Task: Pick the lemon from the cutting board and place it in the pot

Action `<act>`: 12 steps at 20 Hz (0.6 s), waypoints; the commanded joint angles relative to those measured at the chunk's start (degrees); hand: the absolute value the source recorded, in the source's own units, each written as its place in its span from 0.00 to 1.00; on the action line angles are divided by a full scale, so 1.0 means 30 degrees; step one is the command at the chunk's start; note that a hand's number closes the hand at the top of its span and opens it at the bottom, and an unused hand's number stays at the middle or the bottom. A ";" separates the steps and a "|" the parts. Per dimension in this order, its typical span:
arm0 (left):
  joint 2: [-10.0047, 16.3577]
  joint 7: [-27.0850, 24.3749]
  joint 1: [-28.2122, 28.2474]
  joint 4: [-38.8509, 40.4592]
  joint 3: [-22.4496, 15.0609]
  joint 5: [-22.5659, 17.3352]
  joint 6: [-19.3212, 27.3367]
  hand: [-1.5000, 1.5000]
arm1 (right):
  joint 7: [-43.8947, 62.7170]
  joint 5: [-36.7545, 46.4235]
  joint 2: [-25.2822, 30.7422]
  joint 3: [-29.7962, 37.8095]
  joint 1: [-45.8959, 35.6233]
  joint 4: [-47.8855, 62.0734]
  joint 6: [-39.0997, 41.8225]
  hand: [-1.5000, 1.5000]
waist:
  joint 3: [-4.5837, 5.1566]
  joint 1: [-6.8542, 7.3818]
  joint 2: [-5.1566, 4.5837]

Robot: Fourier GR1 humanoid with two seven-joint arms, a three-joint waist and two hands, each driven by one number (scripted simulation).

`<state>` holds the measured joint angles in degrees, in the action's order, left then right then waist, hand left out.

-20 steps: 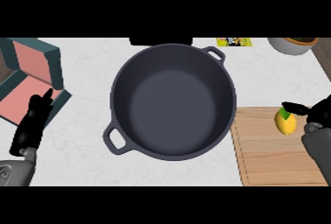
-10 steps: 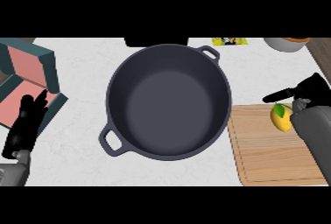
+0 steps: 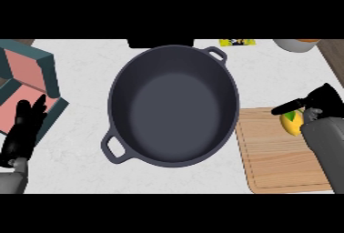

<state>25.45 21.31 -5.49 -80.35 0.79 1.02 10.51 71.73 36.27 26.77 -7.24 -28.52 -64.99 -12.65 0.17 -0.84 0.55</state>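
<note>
the right hand (image 3: 321, 103) and its forearm (image 3: 326, 148) hide part of the lemon (image 3: 291, 126) and the right side of the cutting board (image 3: 275, 157); a bowl (image 3: 296, 44) is cut off at the top.

Teal box (image 3: 47, 68), yellow packet (image 3: 237, 42), bowl (image 3: 295, 44).

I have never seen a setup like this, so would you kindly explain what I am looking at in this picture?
This is one view from the robot's head, looking steeply down at a pale kitchen counter. The two black hands belong to the robot: its left hand rests open at the left edge; its right hand is over the yellow lemon on the wooden cutting board, whether gripping it I cannot tell. The dark oval pot stands empty mid-counter. A teal-and-pink box sits far left.
</note>
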 commanded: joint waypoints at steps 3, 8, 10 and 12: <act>-0.0094 -0.0484 0.0153 0.0259 0.0049 0.0323 -0.0155 0.50 | 0.4388 0.0887 -0.0537 0.0812 -0.0195 -0.0344 0.0943 0.00 | -0.0029 0.0165 -0.0134; -0.1033 0.0346 0.0183 -0.0522 -0.0577 0.1029 0.0697 0.50 | 0.4434 0.1822 -0.0859 0.0913 0.0600 -0.1262 0.1462 0.00 | -0.0034 0.0130 -0.0104; -0.0560 0.0268 0.0061 -0.0556 -0.0005 0.0626 0.0212 0.50 | 0.3738 0.2240 -0.1321 0.1068 0.1934 -0.1395 0.0610 0.00 | -0.0038 0.0094 -0.0102; -0.0505 0.0681 -0.0290 -0.0735 -0.0039 0.0807 0.0281 0.50 | 0.3713 0.2055 -0.0862 0.1922 0.0957 -0.0604 0.1725 0.00 | -0.0042 0.0190 -0.0129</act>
<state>24.03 21.79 -5.26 -81.69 0.58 2.85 11.03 70.86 41.42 24.27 -3.17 -24.96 -66.71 -10.14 0.07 -0.31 0.20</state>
